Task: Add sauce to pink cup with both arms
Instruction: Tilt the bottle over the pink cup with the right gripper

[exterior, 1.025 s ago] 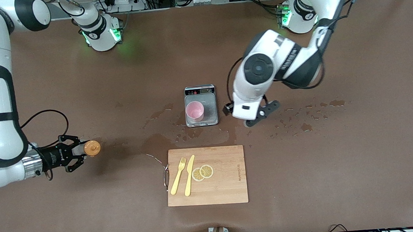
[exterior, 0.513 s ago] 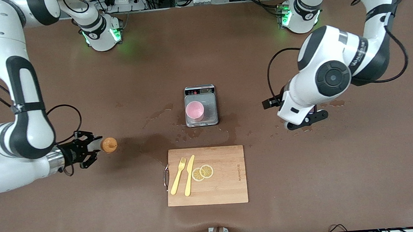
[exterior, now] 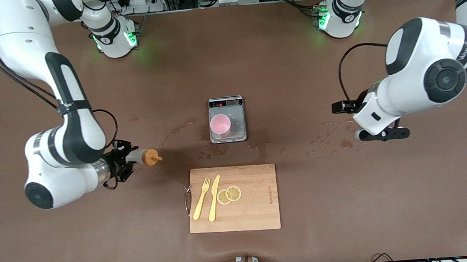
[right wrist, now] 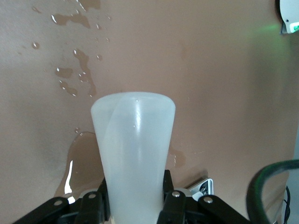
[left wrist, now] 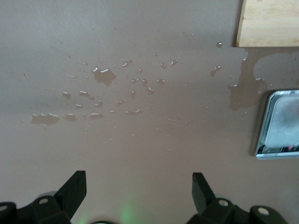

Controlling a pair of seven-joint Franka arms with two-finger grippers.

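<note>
The pink cup stands on a small steel kitchen scale at mid-table. My right gripper is shut on the sauce bottle, held sideways above the table toward the right arm's end, its orange nozzle pointing at the cup. In the right wrist view the translucent bottle fills the space between the black fingers of the right gripper. My left gripper hangs open and holds nothing, over water spots toward the left arm's end. Its fingertips stand wide apart in the left wrist view.
A wooden cutting board lies nearer the front camera than the scale, carrying a yellow fork, a yellow knife and lemon slices. Wet patches spread around the scale and under the left gripper.
The right arm carried the bottle toward the cup and tipped its nozzle to point at it. The left arm swung away from the scale toward its own end of the table.
</note>
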